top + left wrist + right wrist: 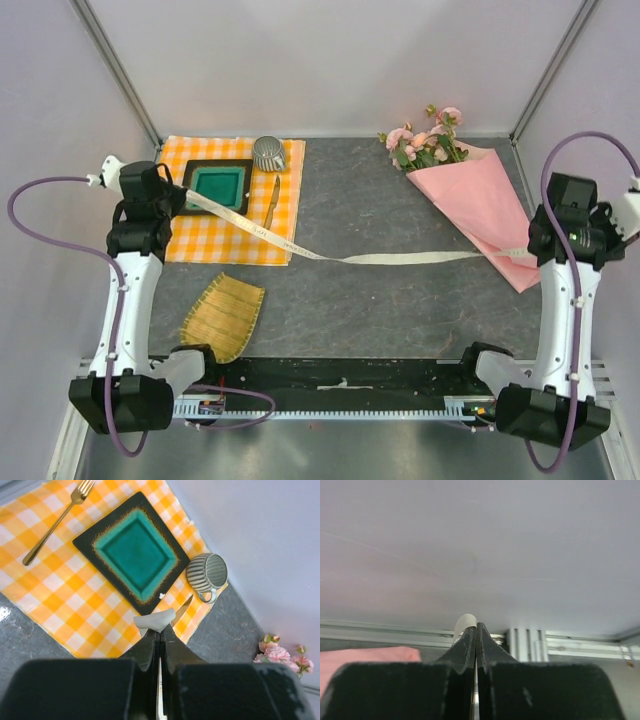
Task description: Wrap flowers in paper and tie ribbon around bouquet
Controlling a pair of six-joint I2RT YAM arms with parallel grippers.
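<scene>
Cream ribbon (380, 258) stretches across the table (380, 310). The left gripper (160, 631) pinches one end above the checked cloth (200, 240). The right gripper (476, 630) pinches the other end, by the thin tip of the bouquet (480, 195).

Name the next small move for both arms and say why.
Probably open both grippers to leave the ribbon lying across the table: the left and the right gripper each clamp a ribbon end, and the ribbon runs unlooped to the cone's narrow end, not yet tied.
</scene>
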